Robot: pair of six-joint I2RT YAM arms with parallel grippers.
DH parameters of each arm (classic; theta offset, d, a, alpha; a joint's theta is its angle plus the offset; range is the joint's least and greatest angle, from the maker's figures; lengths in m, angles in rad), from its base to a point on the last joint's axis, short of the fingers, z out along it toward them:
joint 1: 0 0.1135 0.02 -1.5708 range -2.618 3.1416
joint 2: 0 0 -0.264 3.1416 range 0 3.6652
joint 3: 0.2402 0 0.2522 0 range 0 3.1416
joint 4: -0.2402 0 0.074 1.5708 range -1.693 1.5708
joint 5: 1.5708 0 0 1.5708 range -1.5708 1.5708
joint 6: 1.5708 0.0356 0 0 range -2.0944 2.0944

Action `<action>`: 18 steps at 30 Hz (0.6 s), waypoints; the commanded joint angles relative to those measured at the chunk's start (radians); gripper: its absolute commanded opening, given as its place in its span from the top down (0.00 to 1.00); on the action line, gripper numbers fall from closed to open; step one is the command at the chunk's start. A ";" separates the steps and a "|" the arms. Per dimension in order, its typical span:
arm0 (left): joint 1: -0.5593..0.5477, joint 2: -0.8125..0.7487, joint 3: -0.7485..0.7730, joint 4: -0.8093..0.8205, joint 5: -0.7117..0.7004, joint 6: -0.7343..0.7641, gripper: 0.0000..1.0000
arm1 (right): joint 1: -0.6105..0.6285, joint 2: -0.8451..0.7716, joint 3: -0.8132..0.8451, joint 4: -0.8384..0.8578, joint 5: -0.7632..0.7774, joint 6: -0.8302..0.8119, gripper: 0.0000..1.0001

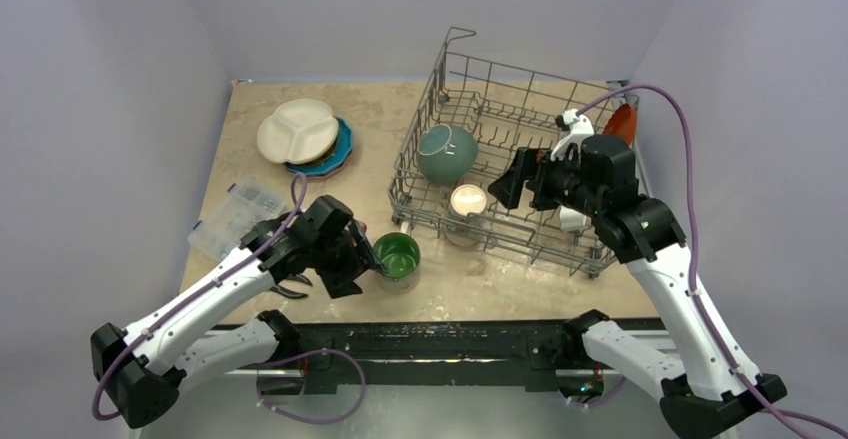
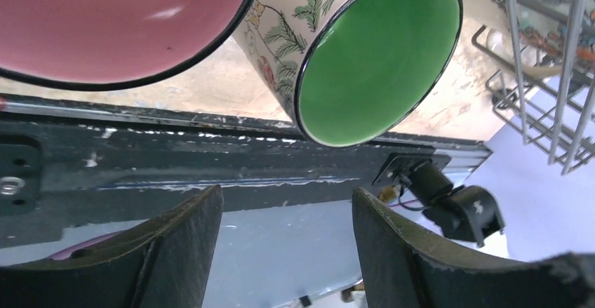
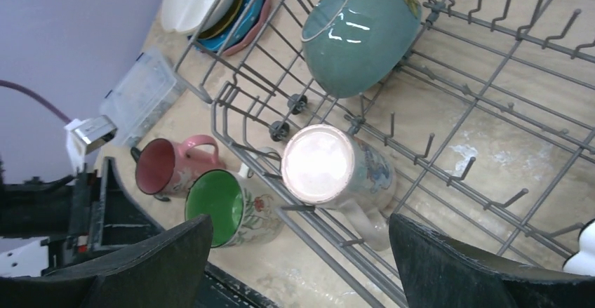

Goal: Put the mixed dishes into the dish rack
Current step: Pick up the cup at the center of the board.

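As seen from overhead, dish rack (image 1: pixel 530 119) on the right half of the table (image 1: pixel 370 109), tall wire sides up. Holds a teal bowl (image 1: pixel 447 152) near its left wall and a cream mug (image 1: pixel 468 204) at its near left corner. Orange plate (image 1: pixel 622 122) at the far right corner, in or out of the wires not clear. Green mug (image 1: pixel 397 259) mouth up on the tabletop, just outside the rack's near left corner. Left gripper (image 1: pixel 368 259) right beside that mug's left side; contact impossible to judge from here. Right gripper (image 1: pixel 500 191) over the rack, to the right of the cream mug. White divided plate (image 1: pixel 297 129) topping a stack with a blue plate (image 1: pixel 335 154) at far left, well apart from the rack. Clear plastic box (image 1: pixel 235 214) nearer, beside the left arm.

Through the left wrist camera, both fingers (image 2: pixel 182 252) spread wide, nothing between them. Green mug beyond the tips, green inside facing the lens, floral outside. Red mug (image 2: pixel 105 20) just beside it, pink within. Rack wires at the right edge.

Through the right wrist camera, fingers likewise parted and empty. Beyond them, cream mug among the tines in the rack's corner, teal bowl tipped on its side farther in. Red and green mugs side by side on the table outside the rack wall; plate stack and clear box past them.
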 commanded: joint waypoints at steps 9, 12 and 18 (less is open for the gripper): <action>-0.095 0.163 0.037 0.037 -0.177 -0.333 0.40 | -0.002 -0.073 0.050 -0.025 -0.057 -0.018 0.02; -0.095 0.200 -0.011 0.130 -0.168 -0.378 0.46 | -0.002 -0.051 0.074 -0.052 -0.062 -0.053 0.02; -0.101 0.328 -0.003 0.166 -0.146 -0.374 0.52 | -0.001 -0.041 0.099 -0.100 -0.041 -0.084 0.02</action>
